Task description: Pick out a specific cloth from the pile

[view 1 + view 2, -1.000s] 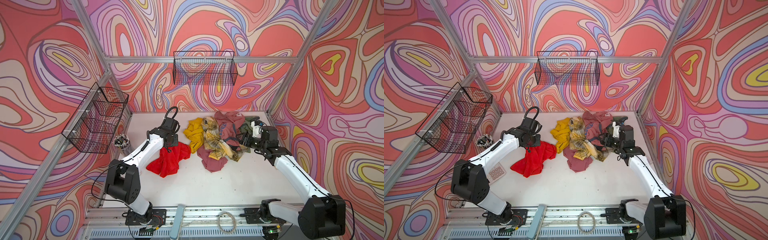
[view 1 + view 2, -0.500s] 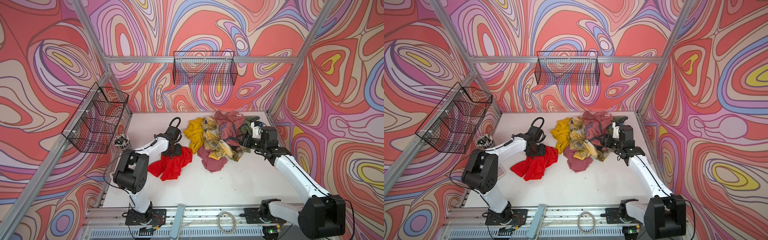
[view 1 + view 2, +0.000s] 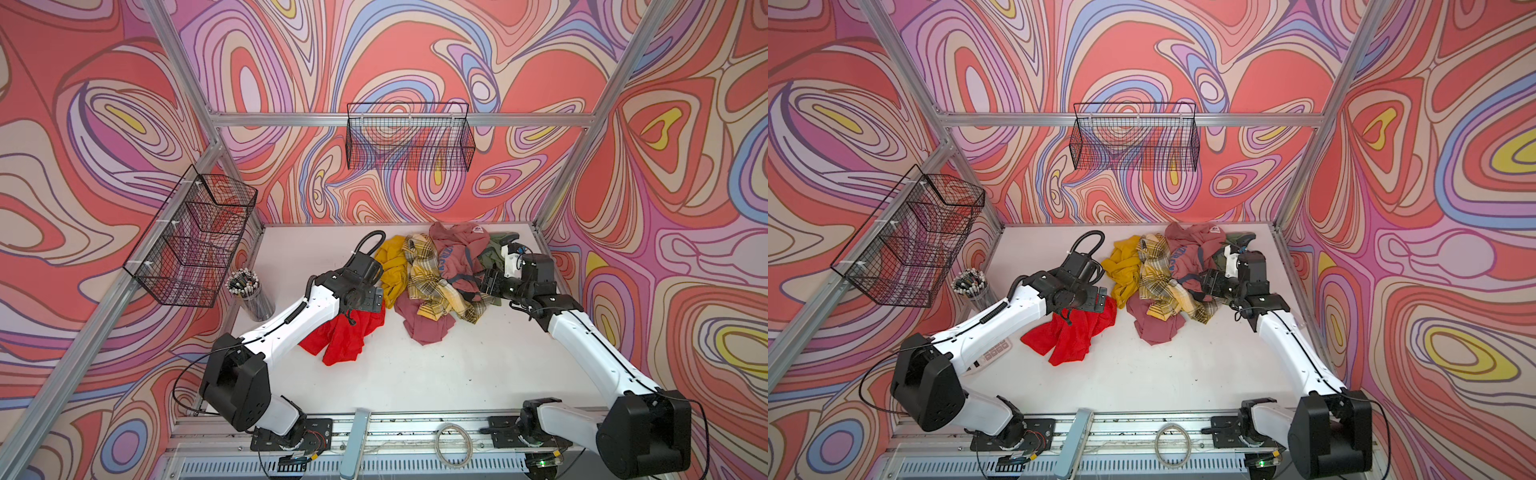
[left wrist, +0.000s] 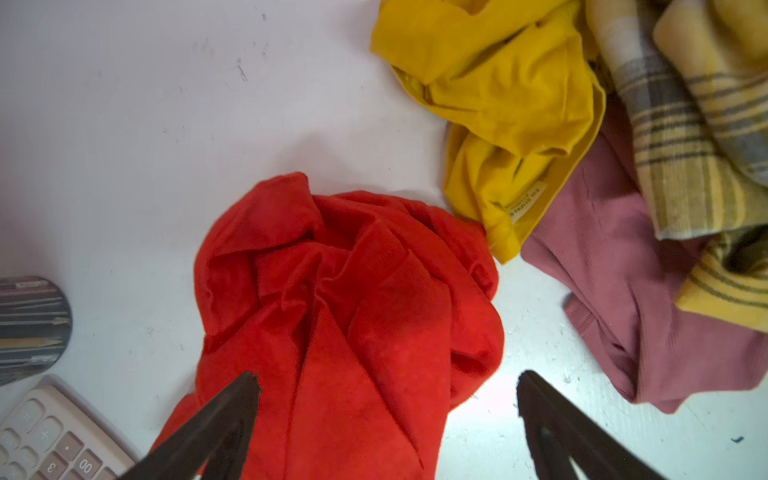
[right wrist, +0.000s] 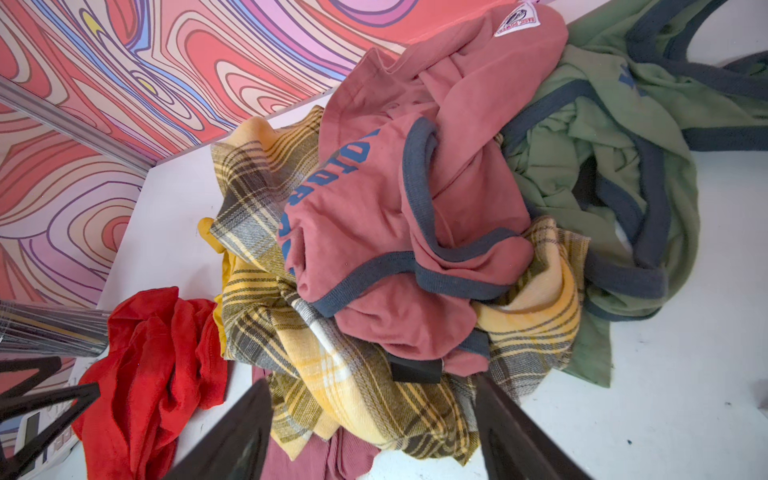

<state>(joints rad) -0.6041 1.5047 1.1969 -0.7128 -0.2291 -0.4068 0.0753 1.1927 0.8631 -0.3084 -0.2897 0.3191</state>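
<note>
- Lying crumpled on the white table [image 3: 415, 374], the cloth [image 3: 345, 336] is a bright red heap at centre-left in both top views [image 3: 1071, 332], on its own just left of the pile [image 3: 436, 274].
- In the left wrist view its edge meets the tip of the mustard garment [image 4: 498, 104].
- The left claw [image 4: 386, 378] hangs over the cloth, spread wide, pinching nothing; one dark finger [image 4: 216, 424] shows in front of the red fabric.
- The pile sits at upper centre of the table: mustard garment, yellow plaid shirt [image 3: 432, 286], pink shirt [image 5: 374, 208] with blue lettering, olive garment [image 5: 602, 166] furthest right.
- The right claw [image 5: 372, 384] is at the pile's right edge, spread, with plaid fabric between its fingers.
- A pen cup [image 3: 249, 291] stands at the table's left edge; a calculator [image 4: 50, 436] lies near it.
</note>
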